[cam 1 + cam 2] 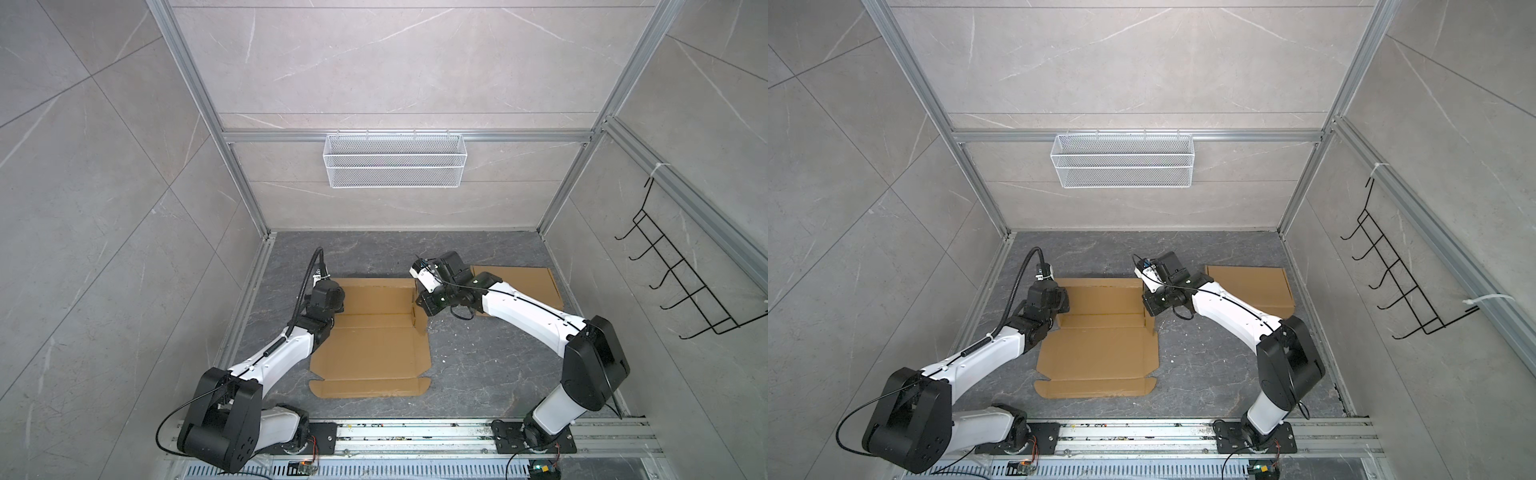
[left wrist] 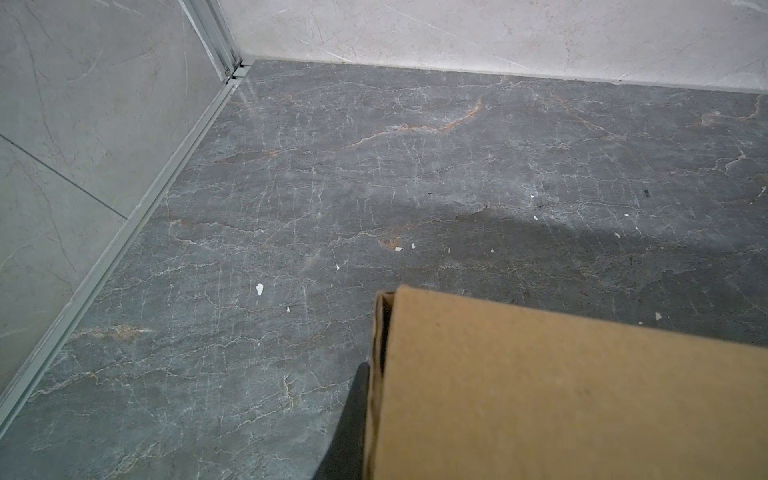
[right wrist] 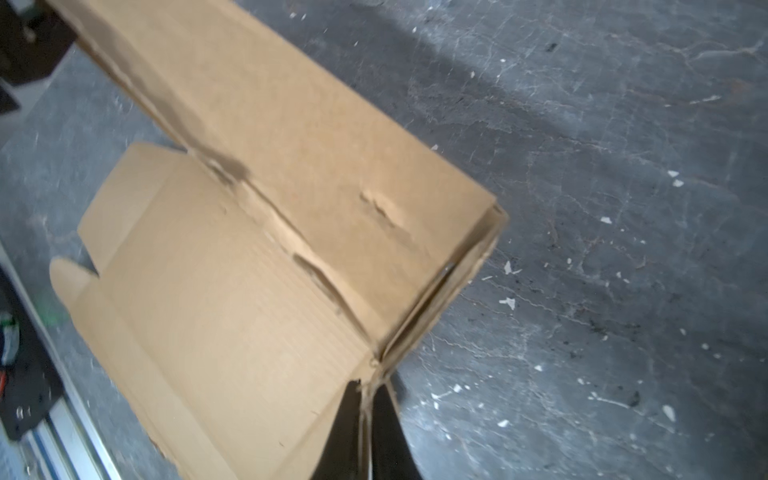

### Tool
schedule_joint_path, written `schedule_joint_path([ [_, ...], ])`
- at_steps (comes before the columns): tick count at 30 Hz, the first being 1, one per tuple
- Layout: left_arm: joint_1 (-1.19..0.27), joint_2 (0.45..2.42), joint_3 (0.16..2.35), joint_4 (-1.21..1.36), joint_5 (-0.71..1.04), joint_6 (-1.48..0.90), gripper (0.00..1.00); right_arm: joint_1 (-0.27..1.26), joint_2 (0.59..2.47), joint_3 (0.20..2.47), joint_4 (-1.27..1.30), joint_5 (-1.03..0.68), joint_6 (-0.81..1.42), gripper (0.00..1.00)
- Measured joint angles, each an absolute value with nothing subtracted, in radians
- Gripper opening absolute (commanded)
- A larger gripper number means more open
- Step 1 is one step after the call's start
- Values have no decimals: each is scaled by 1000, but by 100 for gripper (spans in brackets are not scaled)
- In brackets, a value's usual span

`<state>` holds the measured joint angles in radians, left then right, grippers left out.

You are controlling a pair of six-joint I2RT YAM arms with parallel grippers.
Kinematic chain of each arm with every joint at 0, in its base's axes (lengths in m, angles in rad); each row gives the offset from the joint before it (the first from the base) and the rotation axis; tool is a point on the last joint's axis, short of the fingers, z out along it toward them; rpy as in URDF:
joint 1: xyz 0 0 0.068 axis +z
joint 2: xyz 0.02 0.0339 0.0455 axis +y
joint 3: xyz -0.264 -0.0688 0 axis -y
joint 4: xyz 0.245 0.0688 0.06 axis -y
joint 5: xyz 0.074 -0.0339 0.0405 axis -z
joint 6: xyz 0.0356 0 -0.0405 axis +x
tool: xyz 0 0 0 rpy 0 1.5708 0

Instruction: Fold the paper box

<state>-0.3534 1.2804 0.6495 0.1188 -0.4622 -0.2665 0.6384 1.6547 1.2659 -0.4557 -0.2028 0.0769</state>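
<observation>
The paper box (image 1: 374, 349) (image 1: 1100, 353) is a brown cardboard blank lying on the dark marble floor, its far part folded up into walls. My left gripper (image 1: 337, 308) (image 1: 1061, 309) is at the box's left wall. In the left wrist view it (image 2: 376, 374) is shut on the doubled wall edge (image 2: 540, 395); one dark finger (image 2: 353, 415) shows and the other is hidden behind the cardboard. My right gripper (image 1: 424, 311) (image 1: 1148, 311) is at the box's right side. In the right wrist view it (image 3: 368, 388) pinches a thin side flap (image 3: 436, 299) at the corner.
A second flat cardboard piece (image 1: 523, 286) (image 1: 1254, 286) lies at the back right, partly under my right arm. A white wire basket (image 1: 394, 160) hangs on the back wall and a black hook rack (image 1: 681, 270) on the right wall. A metal rail (image 1: 415, 436) runs along the front.
</observation>
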Motion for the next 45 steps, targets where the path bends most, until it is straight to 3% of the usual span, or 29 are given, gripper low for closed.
schedule_joint_path([
  [5,-353,1279,631,128,-466,-286,0,662,1661,1238,-347,-115,185,28],
  [10,-353,1276,624,137,-466,-290,0,664,1662,1186,-252,-132,216,43],
  [19,-353,1275,623,138,-468,-290,0,565,1662,1122,-94,-395,233,72],
  [29,-353,1275,623,138,-468,-284,0,400,1660,1042,186,-741,395,74],
  [40,-353,1275,623,139,-467,-278,0,262,1659,1150,147,-736,398,73],
  [45,-353,1275,623,139,-467,-277,0,186,1678,1234,75,-622,369,71],
])
